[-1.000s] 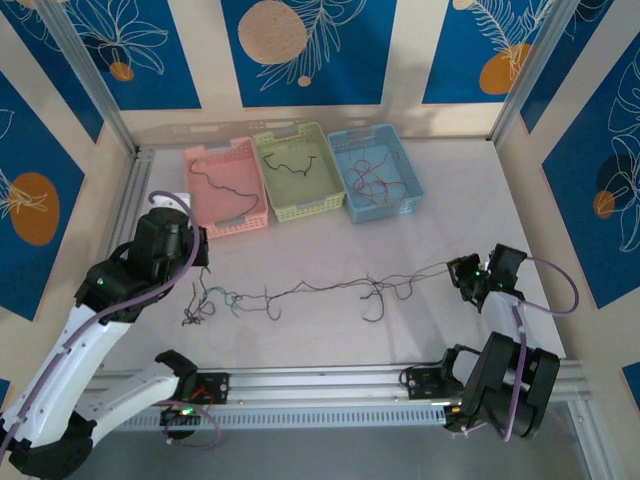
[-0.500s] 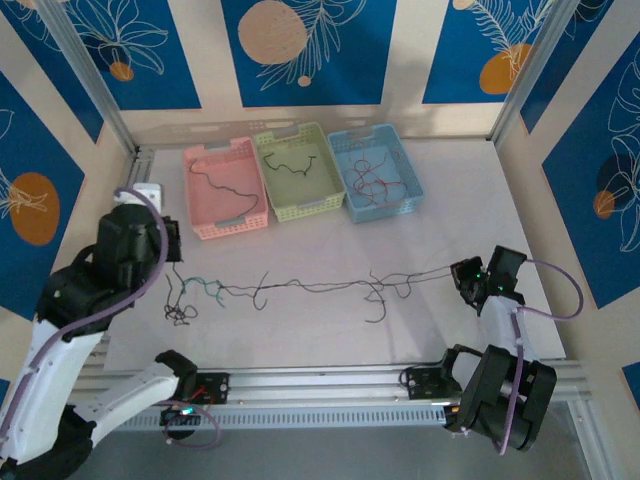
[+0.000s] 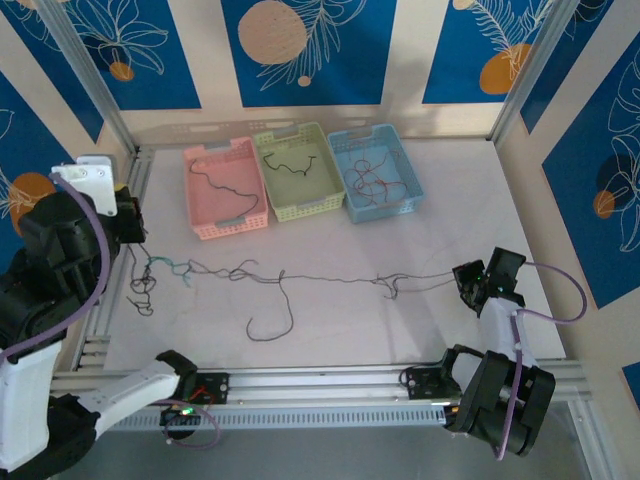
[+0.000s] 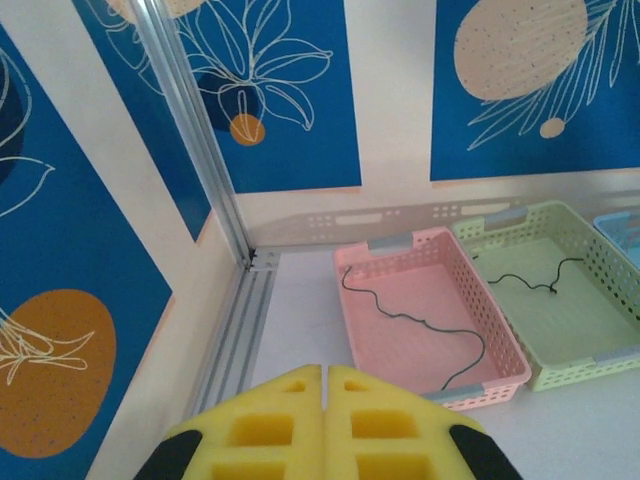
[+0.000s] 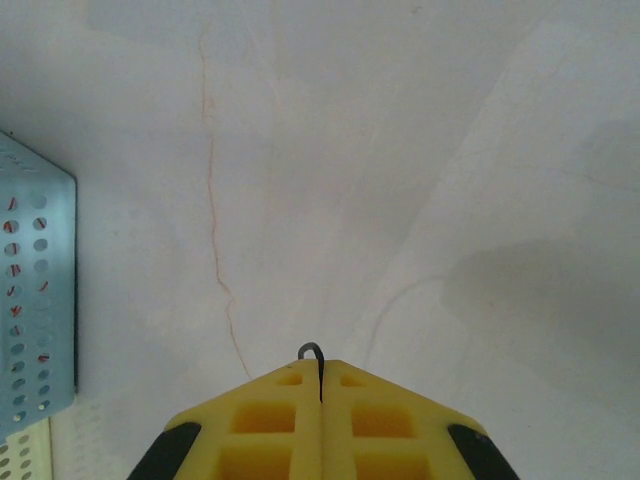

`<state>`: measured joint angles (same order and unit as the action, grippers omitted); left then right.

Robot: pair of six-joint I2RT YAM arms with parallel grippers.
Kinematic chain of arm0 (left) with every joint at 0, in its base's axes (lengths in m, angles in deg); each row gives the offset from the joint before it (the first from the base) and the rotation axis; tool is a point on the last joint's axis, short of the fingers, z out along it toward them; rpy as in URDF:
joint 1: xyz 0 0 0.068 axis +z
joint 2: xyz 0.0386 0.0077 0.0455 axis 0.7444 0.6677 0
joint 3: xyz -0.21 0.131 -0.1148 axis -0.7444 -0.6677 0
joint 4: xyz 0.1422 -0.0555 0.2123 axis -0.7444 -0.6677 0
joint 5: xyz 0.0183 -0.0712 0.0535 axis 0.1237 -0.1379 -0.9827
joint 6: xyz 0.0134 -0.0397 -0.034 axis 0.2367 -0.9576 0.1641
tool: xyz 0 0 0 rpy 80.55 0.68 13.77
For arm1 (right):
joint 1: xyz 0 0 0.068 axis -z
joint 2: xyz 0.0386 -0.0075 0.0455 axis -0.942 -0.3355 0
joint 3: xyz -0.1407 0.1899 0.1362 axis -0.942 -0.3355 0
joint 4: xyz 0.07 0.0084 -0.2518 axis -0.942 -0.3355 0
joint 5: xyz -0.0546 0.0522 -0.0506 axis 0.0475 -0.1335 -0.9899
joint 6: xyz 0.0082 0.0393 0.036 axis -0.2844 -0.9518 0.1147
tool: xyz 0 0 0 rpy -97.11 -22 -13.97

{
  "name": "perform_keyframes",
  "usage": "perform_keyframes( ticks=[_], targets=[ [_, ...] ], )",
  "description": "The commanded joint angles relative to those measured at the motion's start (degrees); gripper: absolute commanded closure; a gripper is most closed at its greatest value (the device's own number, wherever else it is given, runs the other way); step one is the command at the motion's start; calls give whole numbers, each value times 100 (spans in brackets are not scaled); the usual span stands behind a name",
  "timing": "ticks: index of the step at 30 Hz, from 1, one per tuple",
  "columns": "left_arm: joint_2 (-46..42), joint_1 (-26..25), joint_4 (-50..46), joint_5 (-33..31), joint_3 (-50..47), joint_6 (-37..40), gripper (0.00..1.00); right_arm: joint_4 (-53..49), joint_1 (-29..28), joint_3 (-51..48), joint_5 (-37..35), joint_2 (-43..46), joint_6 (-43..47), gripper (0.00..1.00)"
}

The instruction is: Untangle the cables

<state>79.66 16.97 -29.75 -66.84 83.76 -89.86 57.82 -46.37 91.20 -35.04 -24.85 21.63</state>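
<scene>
Moved since earlier: left fingers (image 3: 131, 228) have swung out to the far left edge of the bench (image 3: 455, 215) and risen, dragging the left end of the cables (image 3: 330, 279) with them. The knotted clump now lies further left, and one dark strand has dropped out into an open loop on the near side.
Right end: right fingers (image 3: 466, 281) have stayed low at the right of the bench.
Why held this way: judging by the nearly straight line between the two arms, one end is anchored while the other is pulled away, so the knots draw out along the strand.
Left fingers, wrist view (image 4: 322, 382): pads nearly closed, a thin gap between them. No strand shows between them there. From above, a strand runs up to them, so they likely pinch it.
Right fingers, wrist view (image 5: 316, 376): closed, with a small dark wire loop poking out of the seam, gripped.
Cables: strung across the middle of the bench, tangles bunched near the left end and right of centre.
Sorted pieces: loose strands lie in the pink basket (image 3: 196, 214), green basket (image 3: 298, 210) and blue basket (image 3: 384, 209) at the back.
</scene>
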Motion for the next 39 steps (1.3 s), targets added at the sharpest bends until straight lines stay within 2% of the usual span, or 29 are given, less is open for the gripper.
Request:
perform_keyframes(
  ticks=[1, 8, 12, 17, 21, 29, 39],
  targets=[
    [121, 64, 62, 473, -39, -13, 100, -99, -17, 82, -122, 121, 80, 100],
    [501, 65, 398, 2643, -1111, -505, 100, 382, -203, 45, 525, 278, 170, 100],
    [544, 64, 971, 3213, -2045, -765, 100, 460, -499, 245, 919, 352, 249, 100],
    [597, 60, 1564, 3851, -3071, -1048, 100, -53, -976, 1046, 1475, 681, 452, 100],
    [565, 47, 1627, 3886, -3482, -1049, 100, -377, -1547, 1774, 1710, 913, 658, 100],
    [233, 49, 1178, 3789, -3799, -761, 100, -588, -2452, 3052, 2107, 830, 1117, 100],
    [-219, 49, 1335, 3704, -4227, -738, 100, -634, -2927, 3975, 1899, 289, 1193, 100]
  ],
)
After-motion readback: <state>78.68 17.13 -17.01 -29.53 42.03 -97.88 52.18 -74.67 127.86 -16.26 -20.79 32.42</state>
